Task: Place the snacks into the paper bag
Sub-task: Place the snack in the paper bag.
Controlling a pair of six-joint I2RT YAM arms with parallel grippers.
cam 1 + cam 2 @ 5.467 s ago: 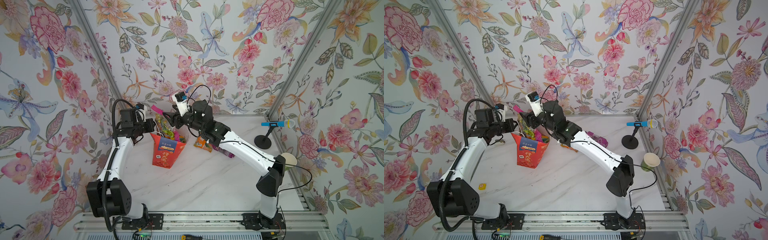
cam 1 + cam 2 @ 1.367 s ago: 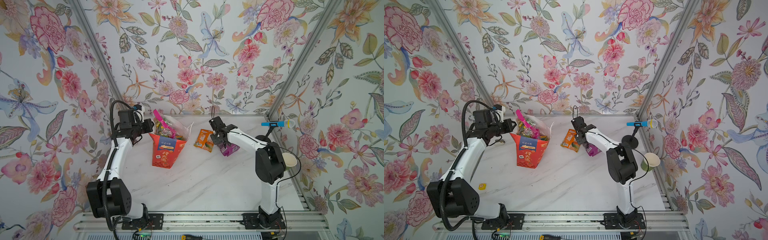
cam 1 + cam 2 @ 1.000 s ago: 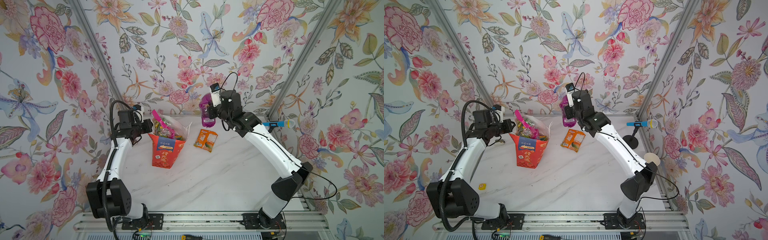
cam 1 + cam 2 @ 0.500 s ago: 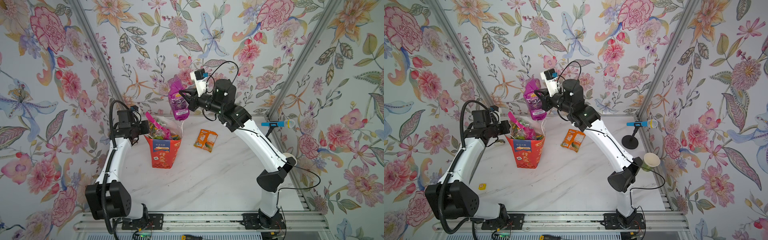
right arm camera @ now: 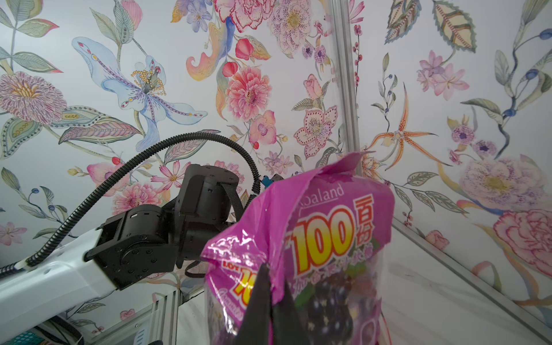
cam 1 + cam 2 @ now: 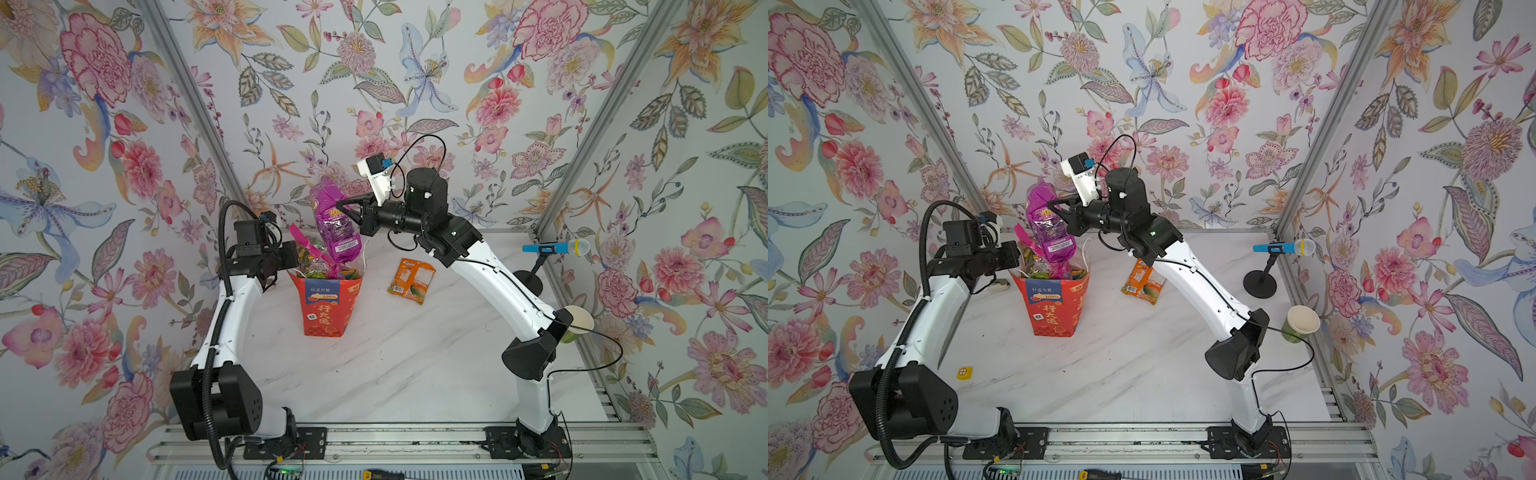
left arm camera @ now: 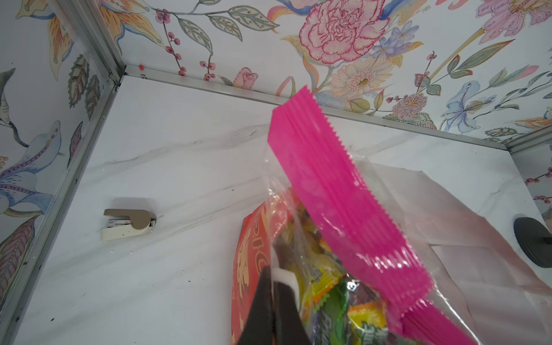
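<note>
1. Right gripper [image 6: 345,210] is pinched tight on the purple packet [image 6: 337,232], dangling it right over the bag [image 6: 328,307]. Its lower end is at the mouth, not in yet.
2. Left gripper [image 7: 276,301] is clamped shut on the bag's rim, steadying it.
3. Bag's crammed: the magenta packet [image 7: 343,194] pokes out above several others.
4. To go, by my reckoning: drop this one, then the orange packet [image 6: 411,280] lying on the table [image 6: 374,365] beside the bag.
</note>
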